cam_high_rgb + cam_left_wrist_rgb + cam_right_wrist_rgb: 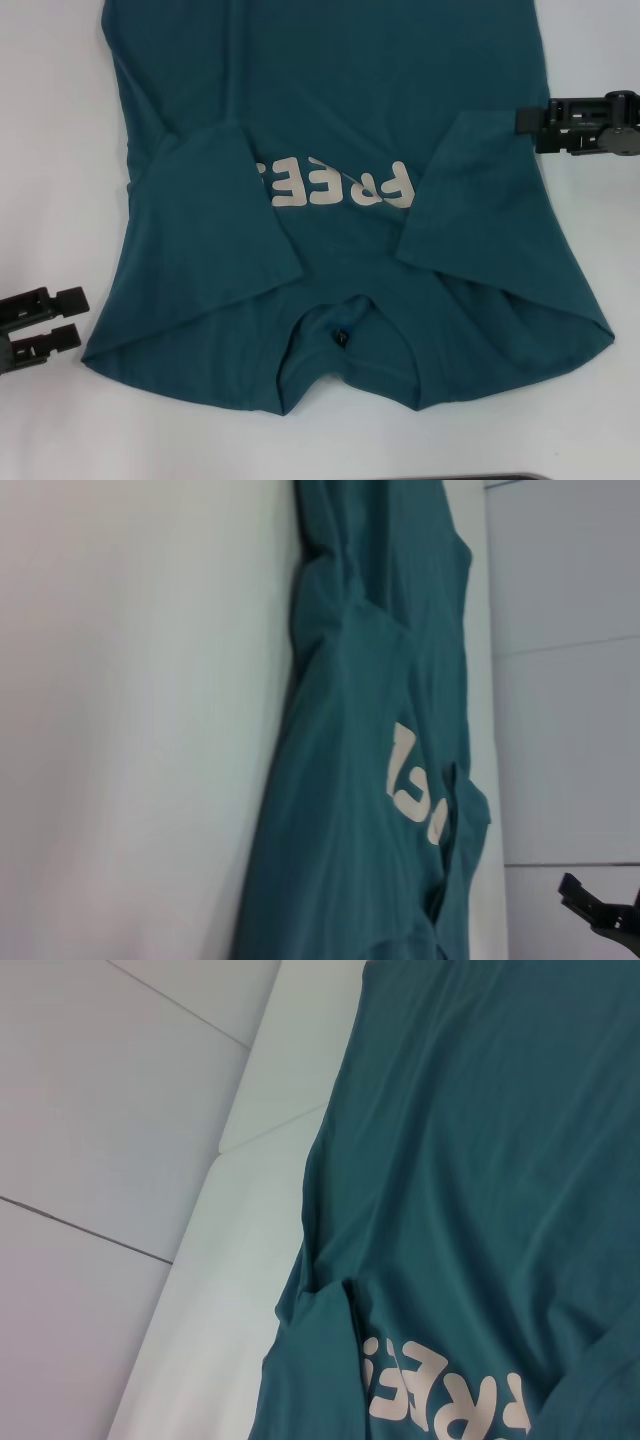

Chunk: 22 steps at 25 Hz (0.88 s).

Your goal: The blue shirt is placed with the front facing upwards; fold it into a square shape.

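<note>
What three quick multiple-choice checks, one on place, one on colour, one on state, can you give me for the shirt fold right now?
1. Where is the left gripper?
A. Above the table beside the shirt's shoulder edge, off the cloth
B. On the chest letters
C. Over the collar

2. What colour are the letters on the blue shirt?
A. Black
B. Off-white
C. Red

3. How do the two sleeves lie?
A. Spread flat outward
B. Rolled into tubes
C. Both folded inward over the chest

Answers:
1. A: in the head view it hovers over the white table, clear of the shirt; the right gripper is at the shirt's other side edge.
2. B: pale block letters on dark teal cloth.
3. C: the left sleeve and right sleeve each overlap the body, partly covering the letters.
</note>
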Motion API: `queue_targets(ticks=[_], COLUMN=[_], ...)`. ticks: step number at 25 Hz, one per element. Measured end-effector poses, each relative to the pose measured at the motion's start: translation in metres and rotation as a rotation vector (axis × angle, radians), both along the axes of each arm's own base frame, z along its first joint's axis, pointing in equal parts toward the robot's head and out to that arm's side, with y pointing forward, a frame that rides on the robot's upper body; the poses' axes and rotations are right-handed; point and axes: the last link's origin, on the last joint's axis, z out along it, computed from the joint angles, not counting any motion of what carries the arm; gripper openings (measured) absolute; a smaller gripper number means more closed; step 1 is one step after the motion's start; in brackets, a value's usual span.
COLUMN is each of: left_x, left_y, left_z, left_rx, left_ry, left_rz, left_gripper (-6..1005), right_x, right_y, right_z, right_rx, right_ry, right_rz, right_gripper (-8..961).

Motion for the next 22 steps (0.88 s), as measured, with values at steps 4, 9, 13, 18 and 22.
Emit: queue_targets(ticks=[4, 9, 13, 18, 22], left_x=[-0.005, -0.009, -0.01, -0.014, -0.015], left_y=[-0.001, -0.003, -0.004, -0.005, -0.004], left_z=[-0.001, -0.002, -0.003, -0.006, -0.008], left_rx=[-0.015, -0.031, -0.035, -0.056, -0.058], left_ry=[0.02, 0.041, 0.044, 0.068, 0.071], left_rz=[0.039, 0.058, 0.068, 0.092, 0.104], left_gripper=[801, 801, 800, 800, 800], right_x=[0.001, 0.002, 0.003, 0.003, 0.003], right_y=[0.0, 0.0, 0.0, 0.0, 0.0], right_z=[0.0, 0.001, 0.002, 0.003, 0.003], right_rx=[0.003, 0.01, 0.014, 0.015, 0.015], right_ry=[-0.001, 0.0, 0.0, 0.0, 0.0], right_rz=[-0.004, -0.009, -0.01, -0.01, -0.011], right_gripper=[923, 923, 923, 923, 922])
